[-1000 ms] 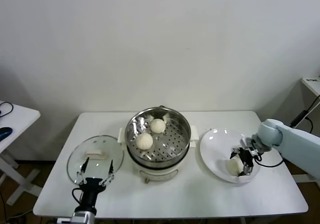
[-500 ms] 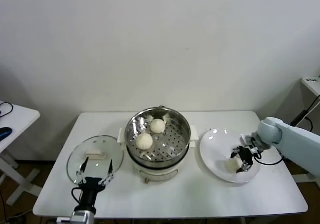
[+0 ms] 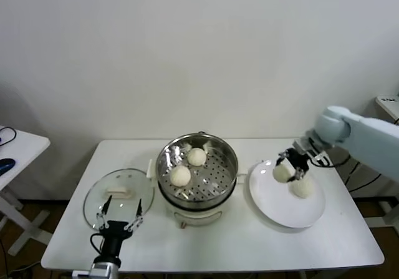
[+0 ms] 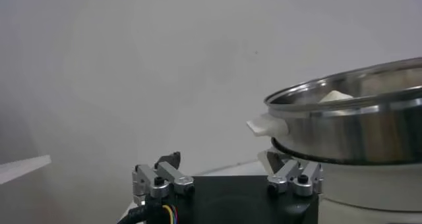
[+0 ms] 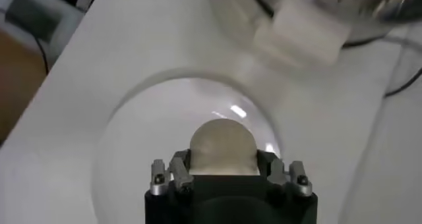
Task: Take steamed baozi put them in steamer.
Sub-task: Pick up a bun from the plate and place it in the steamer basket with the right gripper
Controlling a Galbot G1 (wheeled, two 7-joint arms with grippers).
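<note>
The steel steamer (image 3: 197, 174) stands at the table's middle with two cream baozi (image 3: 197, 156) (image 3: 180, 176) on its perforated tray. My right gripper (image 3: 288, 167) is shut on a third baozi (image 3: 282, 173) and holds it in the air above the white plate (image 3: 280, 207), to the right of the steamer. In the right wrist view that baozi (image 5: 222, 147) fills the space between the jaws. A fourth baozi (image 3: 303, 187) lies on the plate. My left gripper (image 3: 118, 219) is open and parked at the table's front left; the steamer's rim (image 4: 349, 107) shows in its wrist view.
A round glass lid (image 3: 118, 196) with a white handle lies flat at the left of the steamer, just behind my left gripper. The steamer's white side handle (image 5: 300, 31) is near the plate's edge. A second white table (image 3: 15, 148) stands far left.
My right gripper has lifted one baozi off the plate and moved up and left towards the steamer, uncovering the other baozi on the plate. The left arm has not moved.
</note>
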